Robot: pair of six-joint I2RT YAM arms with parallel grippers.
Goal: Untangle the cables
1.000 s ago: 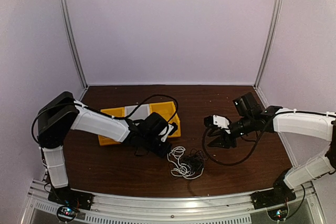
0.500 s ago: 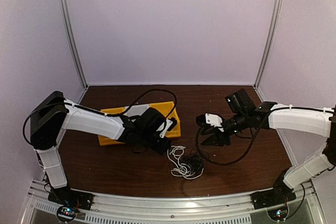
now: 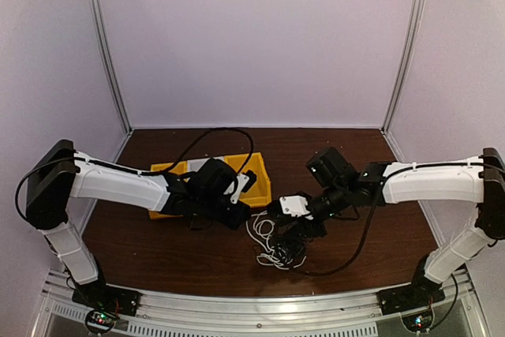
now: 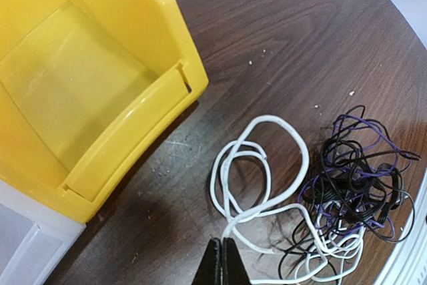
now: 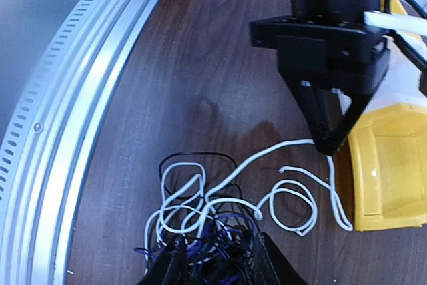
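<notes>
- The cables (image 3: 278, 244) lie in 1 loose heap on the dark worktop (image 3: 339, 151). In the top view we see them toward 6 o'clock from its middle, near the front rail (image 3: 260, 305).
- The white cable (image 4: 261, 165) spreads in open loops on the 9 o'clock side of the heap in the top view.
- The black and blue cables (image 4: 357, 185) are knotted into a tight clump on the 3 o'clock side, and white strands run through that clump.
- The left arm (image 3: 118, 183) reaches in from 9 o'clock.
- The left jaws are together, their tips low over the worktop at the 10 o'clock edge of the white loops.
- In the right wrist view the white cable runs up to those tips and drops away on the far side. We cannot tell whether it is pinched between them or only lies against them.
- The right arm (image 3: 426, 179) reaches in from 3 o'clock.
- The right jaws are apart and point down, 1 jaw on each side of the dark clump. We cannot tell whether they touch it.
- A yellow bin (image 4: 100, 85) stands at 10 o'clock from the cables, apart from them.
- A pale bin (image 4: 20, 251) touches the yellow bin at its 7 o'clock corner in the left wrist view.
</notes>
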